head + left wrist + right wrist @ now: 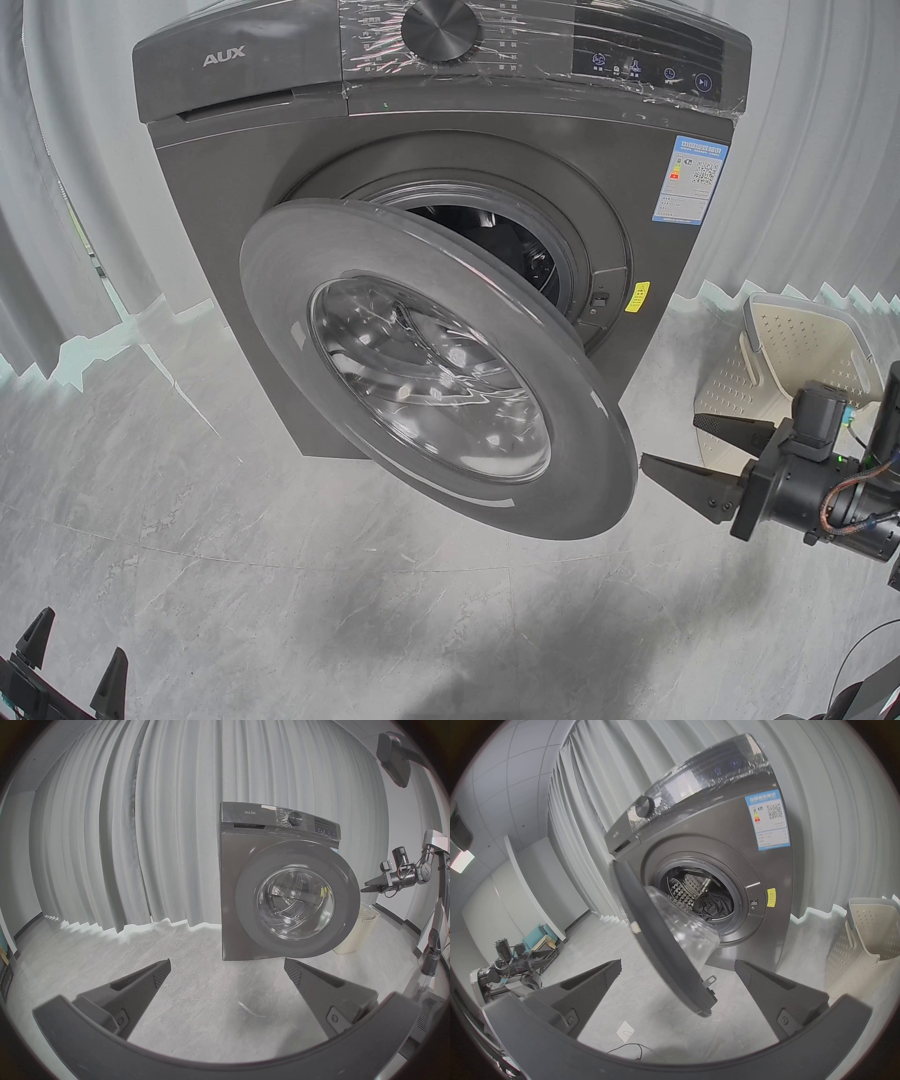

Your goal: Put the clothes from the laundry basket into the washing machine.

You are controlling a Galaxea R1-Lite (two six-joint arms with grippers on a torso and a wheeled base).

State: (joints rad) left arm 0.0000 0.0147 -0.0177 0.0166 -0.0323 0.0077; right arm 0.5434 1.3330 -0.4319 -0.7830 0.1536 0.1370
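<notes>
The grey washing machine stands ahead with its round door swung open toward me. Dark clothes lie inside the drum. The cream laundry basket stands on the floor to the machine's right; no clothes are visible in the part I see. My right gripper hangs open and empty just right of the door's edge, in front of the basket. My left gripper is low at the near left, open and empty, well away from the machine. The basket also stands beside the machine in the right wrist view.
Grey curtains hang behind and around the machine. The pale marble-look floor is bare in front of the door. In the right wrist view, my own left arm and a cable on the floor lie off to the side.
</notes>
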